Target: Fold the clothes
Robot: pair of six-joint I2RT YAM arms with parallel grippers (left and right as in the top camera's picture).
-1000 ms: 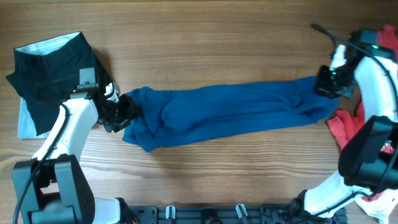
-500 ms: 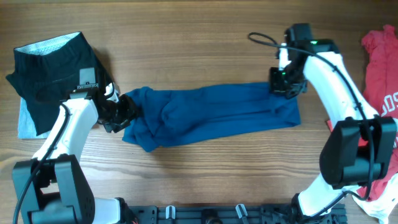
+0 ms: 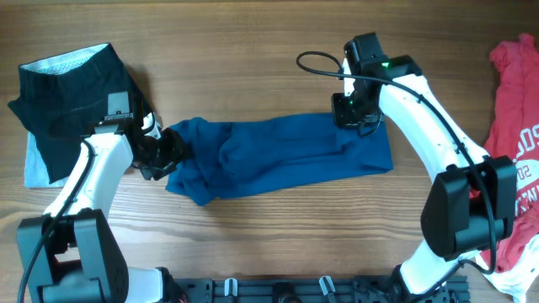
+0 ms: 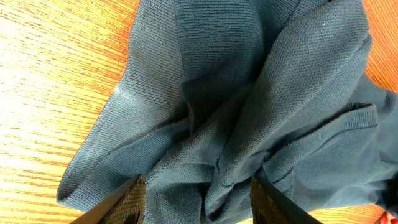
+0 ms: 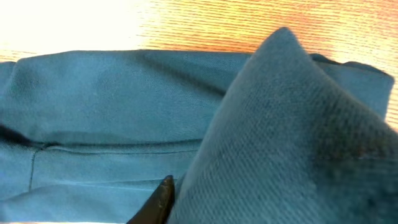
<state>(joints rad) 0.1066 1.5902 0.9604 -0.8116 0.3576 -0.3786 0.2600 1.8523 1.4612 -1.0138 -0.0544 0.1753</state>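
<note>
The deep-blue shirt (image 3: 278, 156) lies in a long band across the middle of the wooden table (image 3: 253, 50). Its left end is bunched up. My left gripper (image 3: 164, 153) is at that bunched end, and in the left wrist view its fingers (image 4: 132, 200) stand on either side of a thick wad of the shirt (image 4: 249, 93), half open. My right gripper (image 3: 350, 114) is starting to open at the shirt's right end and holds it lifted and turned back over the band. In the right wrist view one finger (image 5: 160, 202) shows beside the raised fold (image 5: 292, 137); the other is hidden by cloth.
A black garment with a white mesh band (image 3: 72, 101) lies at the far left on a pale blue cloth (image 3: 34, 168). A red T-shirt with white lettering (image 3: 514, 109) lies at the right edge. The right arm's black cable (image 3: 316, 61) loops above the shirt.
My right gripper has carried the shirt's right end leftwards from the far right edge to right of centre, shortening the band. The left gripper has stayed put.
</note>
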